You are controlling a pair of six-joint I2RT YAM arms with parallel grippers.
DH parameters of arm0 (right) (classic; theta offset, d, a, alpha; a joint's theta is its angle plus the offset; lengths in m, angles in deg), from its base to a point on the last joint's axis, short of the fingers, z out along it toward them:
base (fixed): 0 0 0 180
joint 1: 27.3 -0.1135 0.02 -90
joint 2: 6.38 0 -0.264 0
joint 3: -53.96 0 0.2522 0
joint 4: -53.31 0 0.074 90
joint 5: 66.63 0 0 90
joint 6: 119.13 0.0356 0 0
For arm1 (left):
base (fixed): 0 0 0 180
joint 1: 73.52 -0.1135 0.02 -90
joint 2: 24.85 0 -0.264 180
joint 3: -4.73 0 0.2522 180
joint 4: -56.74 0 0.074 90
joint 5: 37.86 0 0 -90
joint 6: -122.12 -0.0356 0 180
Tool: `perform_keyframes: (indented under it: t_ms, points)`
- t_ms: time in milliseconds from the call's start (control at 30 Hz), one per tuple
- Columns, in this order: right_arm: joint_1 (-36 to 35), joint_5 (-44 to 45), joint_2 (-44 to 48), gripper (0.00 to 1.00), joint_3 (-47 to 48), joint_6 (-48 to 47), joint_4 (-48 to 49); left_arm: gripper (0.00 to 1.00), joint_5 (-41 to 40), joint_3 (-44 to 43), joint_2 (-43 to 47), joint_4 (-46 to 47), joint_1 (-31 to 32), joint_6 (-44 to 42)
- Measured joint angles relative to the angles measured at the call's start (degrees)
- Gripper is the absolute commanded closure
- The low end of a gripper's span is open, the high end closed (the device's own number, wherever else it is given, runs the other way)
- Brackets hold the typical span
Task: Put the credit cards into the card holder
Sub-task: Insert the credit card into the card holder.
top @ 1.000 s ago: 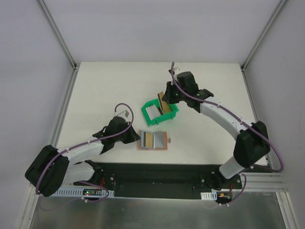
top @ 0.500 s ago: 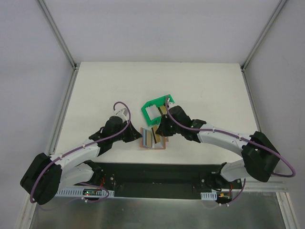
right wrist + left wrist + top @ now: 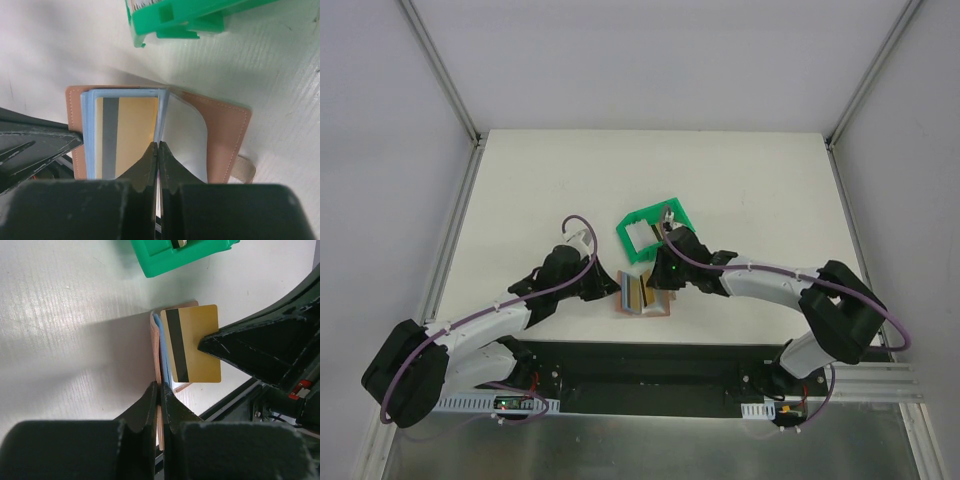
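- We see the card holder (image 3: 225,125) lying open on the desk (image 3: 540,190). In the overhead view it sits at 6 o'clock of the green bin (image 3: 165,262), near it but apart.
- The left gripper (image 3: 160,392) meets the holder from 9 o'clock in that view. Its jaws are pressed fully together and pinch the tan edge of the holder's left flap. Its own camera shows that edge as a thin strip running straight into the fingertips.
- The right gripper (image 3: 157,150) reaches in from the holder's 2 o'clock side. Its jaws are also fully closed, clamped on one edge of the gold card (image 3: 197,347).
- In the right wrist view another gold card lies in the holder's left half, directly at 10 o'clock of the gripper's tips. Its black stripe is towards 9 o'clock.
- Blue-grey pocket layers show along the card's 9 and 12 o'clock edges. The card is inside a pocket.
- In the left wrist view the held card sits at 1 o'clock of the left gripper's tips, close but not touching them. Its stripe side is nearest the holder.
- The holder's right half shows a pale inner panel inside a tan border. The snap tab (image 3: 245,170) sticks out at the 4 o'clock corner.
- A white-grey card (image 3: 638,236) sits in the green bin, at 12 o'clock of the holder.
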Motion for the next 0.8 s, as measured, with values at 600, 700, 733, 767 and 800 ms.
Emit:
perform_keyframes:
  t_ms: [600, 700, 733, 767, 800]
  points:
    - [0.4, 0.5, -1.8, 1.0, -1.0, 0.5, 0.5, 1.0, -0.3, -4.5, -4.4, 1.4, 4.6, -1.4]
    - [0.8, 2.5, 0.7, 1.0, -1.3, -0.9, -1.1, 1.0, -3.0, -4.2, -3.8, -0.2, 4.6, -1.3]
    - [1.0, 3.4, 1.7, 1.0, -1.3, -1.6, -1.7, 1.0, -4.2, -3.7, -3.2, -1.1, 4.6, -1.3]
    - [1.1, 4.2, 2.5, 1.0, -1.2, -2.1, -2.4, 1.0, -4.9, -3.4, -2.8, -1.7, 4.6, -1.3]
    - [1.2, 5.0, 3.3, 1.0, -1.2, -2.6, -3.1, 1.0, -5.8, -3.0, -2.3, -2.3, 4.6, -1.3]
